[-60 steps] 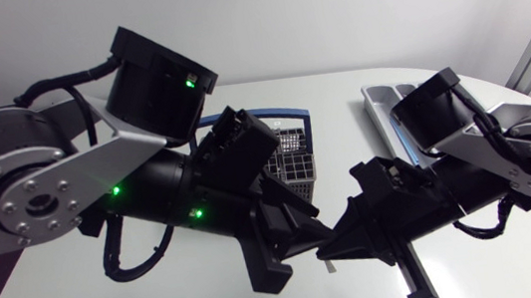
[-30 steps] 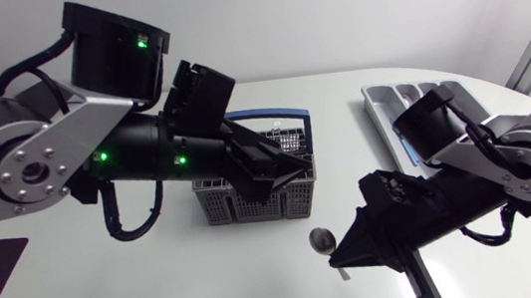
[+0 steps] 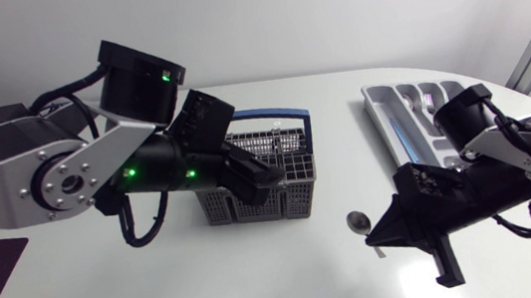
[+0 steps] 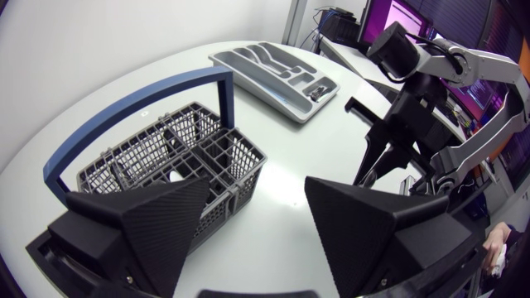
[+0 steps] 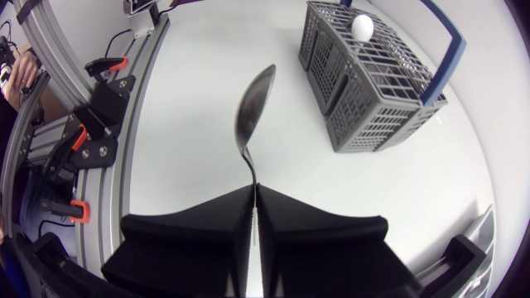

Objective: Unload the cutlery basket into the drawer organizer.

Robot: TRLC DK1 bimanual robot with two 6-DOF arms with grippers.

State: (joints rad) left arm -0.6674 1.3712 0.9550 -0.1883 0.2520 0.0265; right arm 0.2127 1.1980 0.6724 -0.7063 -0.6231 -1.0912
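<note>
Between the fingers of my right gripper (image 5: 252, 192), which were closed tight on its handle, was a spoon (image 5: 252, 103). Its bowl projected ahead of the fingertips and appeared to be clear of the table (image 3: 160, 281).

Progress, as judged:
- The spoon was out of the cutlery basket (image 3: 255, 188) but not yet in the drawer organizer (image 3: 413, 122). This step was about half done.
- The organizer lay behind and beside the right gripper, partly under that arm. The basket stood well ahead of the spoon's bowl.
- At least one metal piece already lay in an organizer compartment.
- The basket still held at least one item, so more transfers remained.

My left gripper (image 4: 257, 207) was spread wide and held nothing. The basket stood just ahead of it and below it.

View differences:
- The right wrist view confirmed the grip on the spoon handle. It also showed a white rounded item (image 5: 362, 25) standing in a far basket compartment.
- The left wrist view showed the open, empty left fingers (image 4: 141, 223) and the piece in the organizer beyond the basket.
- The head view showed both grippers, the basket and the organizer together. From it I could not tell how far apart the left fingers stood.
</note>
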